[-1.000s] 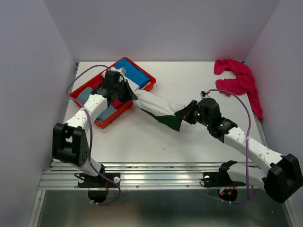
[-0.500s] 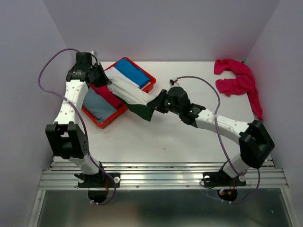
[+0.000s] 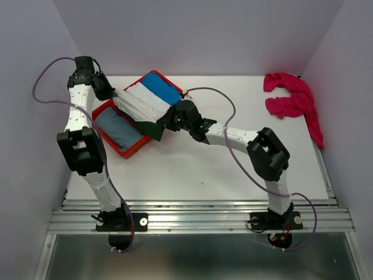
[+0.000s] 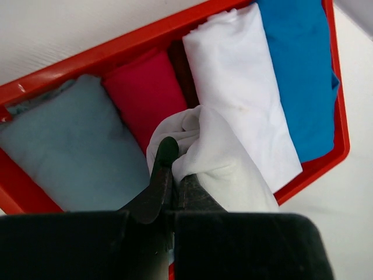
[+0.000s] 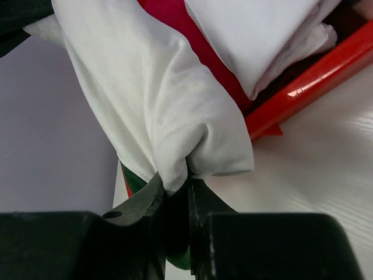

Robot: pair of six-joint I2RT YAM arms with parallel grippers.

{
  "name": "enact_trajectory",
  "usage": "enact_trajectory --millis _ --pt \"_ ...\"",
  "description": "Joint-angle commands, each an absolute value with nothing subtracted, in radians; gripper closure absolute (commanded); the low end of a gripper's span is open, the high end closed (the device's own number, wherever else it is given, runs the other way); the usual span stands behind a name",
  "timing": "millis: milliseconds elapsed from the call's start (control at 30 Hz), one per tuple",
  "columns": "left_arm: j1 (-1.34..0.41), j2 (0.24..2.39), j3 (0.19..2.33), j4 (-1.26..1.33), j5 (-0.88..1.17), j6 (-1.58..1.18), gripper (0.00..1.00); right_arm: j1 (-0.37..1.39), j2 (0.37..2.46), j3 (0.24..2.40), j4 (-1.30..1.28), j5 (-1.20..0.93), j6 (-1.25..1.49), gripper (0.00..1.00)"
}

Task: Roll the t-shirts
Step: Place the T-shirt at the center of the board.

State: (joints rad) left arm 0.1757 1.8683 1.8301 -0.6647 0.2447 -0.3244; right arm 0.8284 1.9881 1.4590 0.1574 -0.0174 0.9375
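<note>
The white t-shirt with dark green sleeves hangs rolled between my two grippers, above the red tray. My left gripper is shut on its far left end; that end shows bunched at the fingers in the left wrist view. My right gripper is shut on its near right end, where white cloth and a green edge are pinched. A magenta-pink t-shirt lies crumpled at the far right of the table.
The red tray holds rolled cloths: a grey one, a crimson one, a white one and a blue one. Purple walls close in the table on left, back and right.
Both grippers have carried the white t-shirt leftward and away from me, from the table's middle to above the tray. The left arm has swung toward the far left corner.
</note>
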Motion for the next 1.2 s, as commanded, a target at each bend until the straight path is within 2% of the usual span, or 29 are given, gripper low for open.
enact_trajectory --millis 0,200,500,933,1167 --pt "0.23 1.923 1.957 -0.578 0.207 -0.316 1.0 0.85 2.06 1.592 0.18 -0.058 0.911 0.99" --pt "0.262 2.04 2.032 -0.589 0.219 -0.316 1.0 0.85 2.189 1.741 0.135 -0.081 0.904 0.99" --pt "0.267 2.155 2.088 -0.583 0.227 -0.311 1.0 0.859 2.267 1.804 0.117 -0.089 0.916 0.99" --pt "0.267 2.177 2.1 -0.577 0.238 -0.316 1.0 0.868 2.309 1.838 0.104 -0.081 0.931 0.99" --pt "0.267 2.12 2.097 -0.592 0.244 -0.313 1.0 0.868 2.235 1.798 0.101 -0.052 0.888 0.99"
